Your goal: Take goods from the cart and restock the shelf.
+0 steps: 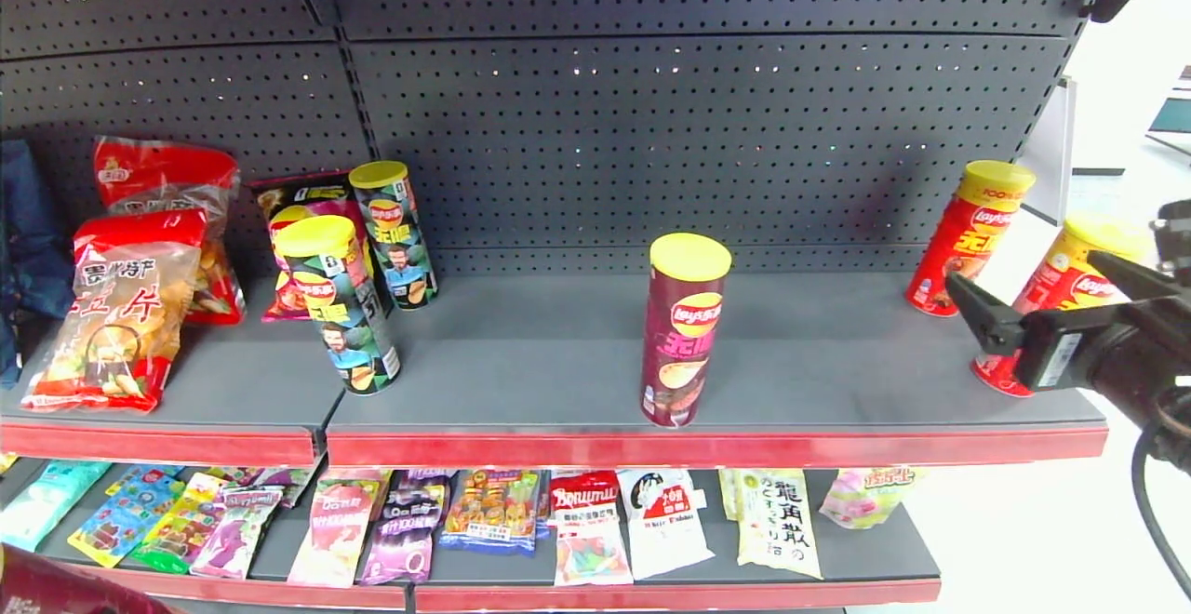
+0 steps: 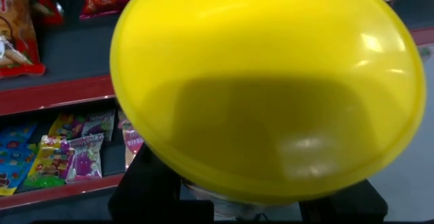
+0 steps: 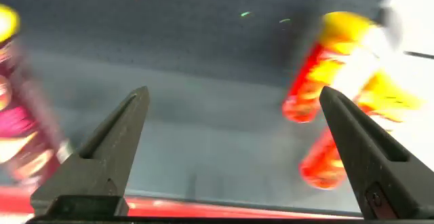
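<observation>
My left gripper (image 2: 244, 207) is shut on a chip can whose yellow lid (image 2: 268, 81) faces the left wrist camera; black fingers (image 2: 146, 183) press on both sides below the lid. On the shelf board (image 1: 558, 353) stand two green-patterned cans (image 1: 340, 312), a maroon can (image 1: 684, 330), and two red cans at the right end (image 1: 968, 237). My right gripper (image 1: 1042, 293) hangs open and empty in front of the nearer red can (image 1: 1070, 284), hiding part of it. In the right wrist view the right gripper (image 3: 234, 95) frames bare shelf, with the red cans (image 3: 319, 68) off to one side.
Red snack bags (image 1: 121, 307) lie at the shelf's left end. The lower shelf (image 1: 865, 558) holds several flat snack packets. A perforated back panel (image 1: 698, 130) closes the rear. Open board lies between the maroon can and the red cans.
</observation>
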Controlling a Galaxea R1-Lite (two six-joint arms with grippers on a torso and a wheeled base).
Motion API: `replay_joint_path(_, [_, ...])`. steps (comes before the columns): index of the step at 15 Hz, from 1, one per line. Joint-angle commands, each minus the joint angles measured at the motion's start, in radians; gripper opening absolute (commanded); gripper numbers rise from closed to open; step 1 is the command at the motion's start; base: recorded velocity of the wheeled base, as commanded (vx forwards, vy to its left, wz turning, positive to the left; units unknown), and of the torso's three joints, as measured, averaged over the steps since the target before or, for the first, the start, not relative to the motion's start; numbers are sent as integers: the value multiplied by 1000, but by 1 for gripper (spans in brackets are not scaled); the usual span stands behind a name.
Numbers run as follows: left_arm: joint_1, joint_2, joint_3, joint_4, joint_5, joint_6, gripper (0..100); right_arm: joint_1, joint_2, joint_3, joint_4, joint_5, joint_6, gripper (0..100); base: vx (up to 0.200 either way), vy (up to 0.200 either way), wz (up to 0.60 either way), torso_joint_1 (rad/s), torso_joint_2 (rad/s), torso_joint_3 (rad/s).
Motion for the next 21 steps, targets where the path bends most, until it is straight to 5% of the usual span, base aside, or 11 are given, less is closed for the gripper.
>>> replay_joint_path(1, [0,9,-14,0,-22,-1,0,-73,-115,15,52,0,1,100,0,0,0,0,0,0])
replay_joint_path(7, [0,18,-19,-1,-78,-3,0,-138,-431,6,489,-4,3,100,0,0,0,0,0,0])
replay_joint_path(11, [0,16,-16,-1,-108,-6,0,-504,-508,81,561,-46,-2,100,0,0,0,0,0,0])
replay_joint_path(13, [0,18,-17,-3,-121,-6,0,-610,-611,194,561,-23,-22,100,0,0,0,0,0,0])
replay_joint_path(17, [0,24,-28,-3,-144,-9,0,-561,-780,190,802,473,-23,100,0,0,0,0,0,0])
replay_joint_path(21, [0,41,-51,-15,-147,-12,0,-570,-911,299,859,487,3,100,0,0,0,0,0,0])
